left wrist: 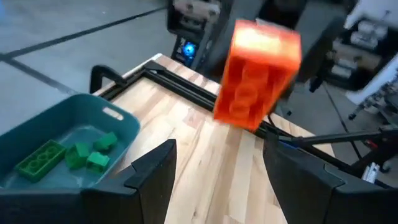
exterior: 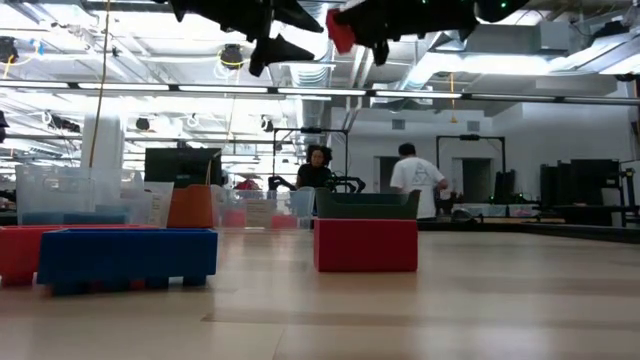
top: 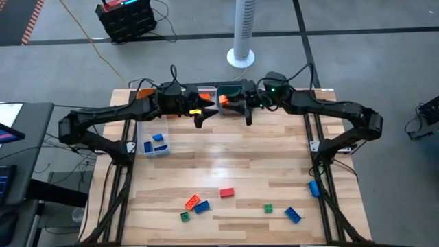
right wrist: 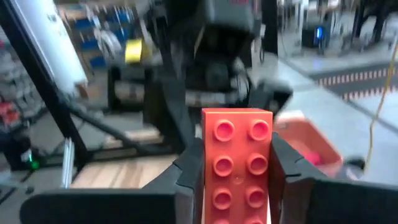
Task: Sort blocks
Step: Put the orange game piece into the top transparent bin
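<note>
An orange-red block (right wrist: 236, 155) hangs high over the table's far middle with my right gripper (right wrist: 236, 149) shut on it; in the high view the block (top: 223, 101) shows between the two arms. My left gripper (left wrist: 217, 155) faces it, open, and the block (left wrist: 258, 74) stands just beyond its fingertips, apart from them. Several loose blocks lie flat near the table's front: a red one (top: 226, 193), an orange one (top: 192, 202), blue ones (top: 293, 215) and green ones (top: 268, 208). A teal bin (left wrist: 118, 121) holds green blocks (left wrist: 40, 158). My right gripper pinches the block's two long sides (right wrist: 208, 180) between its two fingers, which lie along the block. The fingers are about level and point toward the table's left. The studded face is turned toward the wrist camera, the block's free end (right wrist: 236, 118) sticks out past the fingertips, and the block is lifted clear.
A clear bin (top: 154, 144) with blue blocks stands at the left. An orange bin (right wrist: 311, 149) sits at the far edge behind my left arm. One blue block (top: 314, 188) lies by the right rail. People stand in the room beyond the table (exterior: 415, 175).
</note>
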